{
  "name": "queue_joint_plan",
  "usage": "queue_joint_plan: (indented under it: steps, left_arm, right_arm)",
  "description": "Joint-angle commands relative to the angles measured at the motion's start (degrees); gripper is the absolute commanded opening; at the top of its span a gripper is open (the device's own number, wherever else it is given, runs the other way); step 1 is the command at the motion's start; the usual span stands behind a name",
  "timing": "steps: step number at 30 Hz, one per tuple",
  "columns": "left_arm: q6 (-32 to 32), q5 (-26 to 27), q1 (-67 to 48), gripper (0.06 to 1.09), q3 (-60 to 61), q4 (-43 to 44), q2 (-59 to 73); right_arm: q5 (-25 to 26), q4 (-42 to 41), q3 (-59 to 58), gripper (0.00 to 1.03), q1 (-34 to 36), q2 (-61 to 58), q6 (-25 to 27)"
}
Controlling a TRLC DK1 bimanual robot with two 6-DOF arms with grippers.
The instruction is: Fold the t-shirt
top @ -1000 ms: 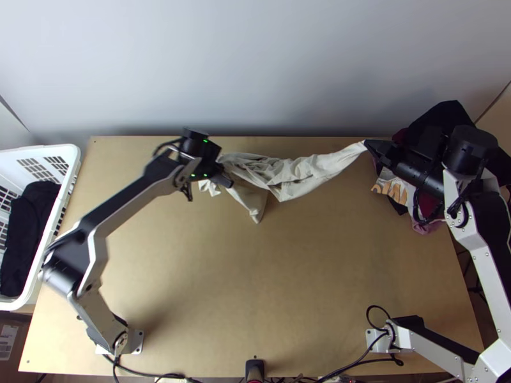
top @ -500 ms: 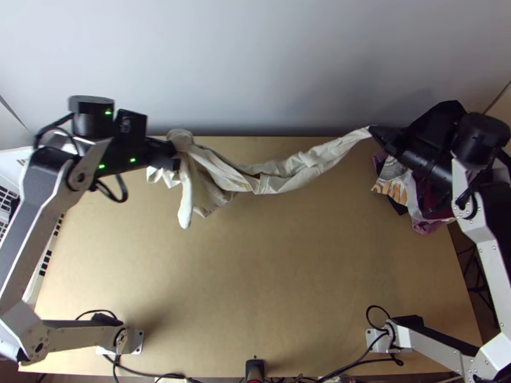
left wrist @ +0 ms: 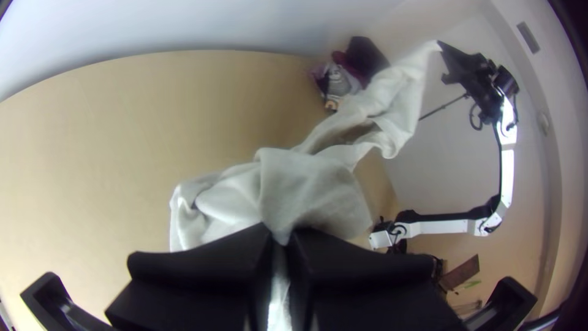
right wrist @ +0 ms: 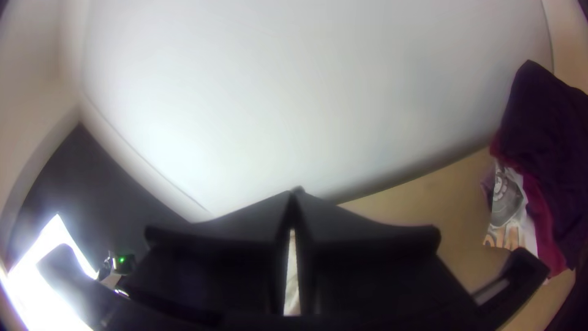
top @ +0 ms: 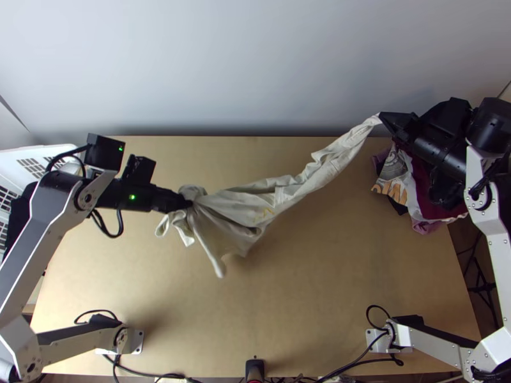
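One t-shirt [top: 237,214] swung, gripped by one left claw [top: 186,203], one right claw [top: 382,117].

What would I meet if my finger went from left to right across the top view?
White basket → left pincer, pinching the t-shirt's bunched end → pale t-shirt, stretched out and wrinkly → heap of clothes by the table's right side.

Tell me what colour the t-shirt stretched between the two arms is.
The t-shirt is off-white with a small yellowish mark; the top view shows it best.
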State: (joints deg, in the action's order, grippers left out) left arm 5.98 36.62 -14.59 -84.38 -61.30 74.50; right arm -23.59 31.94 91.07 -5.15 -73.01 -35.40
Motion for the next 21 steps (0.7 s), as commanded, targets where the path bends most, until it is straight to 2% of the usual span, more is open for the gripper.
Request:
queue_joint_plan:
  steps: [1,5,7,8,10,11,13,14,17,18,19,20,21]
  left_arm:
    - [-2.81,7.24,-2.02,0.15,1.67,-0.84,-7.53]
    - [0.79,7.06,-1.23,0.13,-1.67,-0.23,-7.26]
    - [8.52,7.59,3.25,0.11,-5.01,3.47,-6.03]
    - [12.04,10.31,5.89,0.11,-6.59,4.96,-5.51]
    - [22.94,19.28,16.0,0.11,-7.03,12.61,-4.19]
    - [28.04,20.42,18.63,0.11,-6.85,16.47,-3.4]
    - [38.41,19.28,21.88,0.11,-5.53,23.42,0.65]
    - [40.96,19.19,22.94,0.11,-5.53,23.59,3.72]
    - [42.19,17.43,24.26,0.12,-4.65,22.54,11.19]
    - [41.92,16.55,24.52,0.17,-3.78,22.54,12.34]
    - [41.48,16.55,24.17,0.4,-3.07,22.45,13.04]
    - [41.48,16.55,23.82,0.77,-2.28,22.27,13.13]
    - [41.4,16.55,23.55,1.07,-1.31,22.27,12.86]
  right_arm:
    - [0.04,0.22,0.95,0.03,0.23,0.68,0.07]
    - [0.13,0.22,2.19,0.03,0.31,0.42,0.07]
    - [0.13,0.22,2.62,0.03,0.31,0.42,-0.02]
    - [0.04,0.31,2.71,0.03,0.31,0.42,-0.11]
    - [0.13,0.4,2.71,0.03,0.14,0.5,-0.29]
    - [0.04,0.4,2.62,0.03,0.14,0.5,-0.55]
    - [0.13,0.49,2.62,0.03,0.05,0.59,-0.64]
    - [0.04,0.58,2.54,0.03,-0.04,0.68,-0.64]
    - [0.04,1.02,2.27,0.03,-0.13,1.03,-0.73]
    - [0.04,1.1,2.1,0.03,-0.21,1.21,-0.73]
    - [0.04,1.37,1.92,0.03,-0.21,1.38,-0.73]
    - [0.13,1.54,1.66,0.03,-0.3,1.65,-0.73]
    - [0.13,1.63,1.31,0.03,-0.3,1.91,-0.73]
